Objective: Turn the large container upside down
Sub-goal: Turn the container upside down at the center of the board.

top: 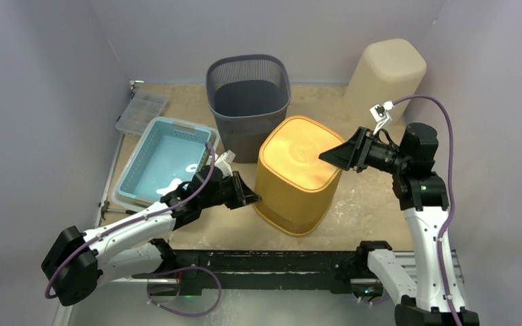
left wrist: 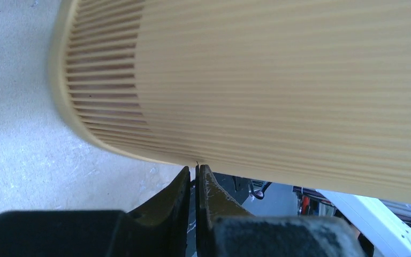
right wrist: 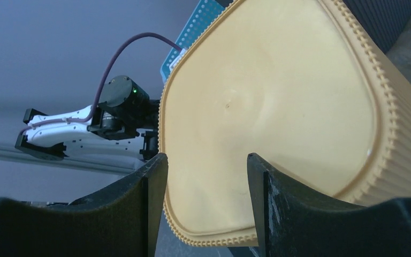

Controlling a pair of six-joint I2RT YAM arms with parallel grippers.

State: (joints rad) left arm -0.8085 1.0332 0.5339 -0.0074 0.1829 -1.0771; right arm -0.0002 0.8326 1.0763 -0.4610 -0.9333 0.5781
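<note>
The large container is a yellow ribbed bin standing mid-table with its flat closed base facing up, leaning slightly. My left gripper is shut, and its tips meet the ribbed side wall low on the container's left. Nothing is between its fingers. My right gripper hovers open over the right part of the upturned base, jaws apart with only the smooth base surface behind them. Whether its fingertips touch the base I cannot tell.
A dark grey mesh bin stands just behind the yellow one. A light blue basket sits to the left, with a clear compartment box beyond it. A beige container stands at the back right, and walls close in on both sides.
</note>
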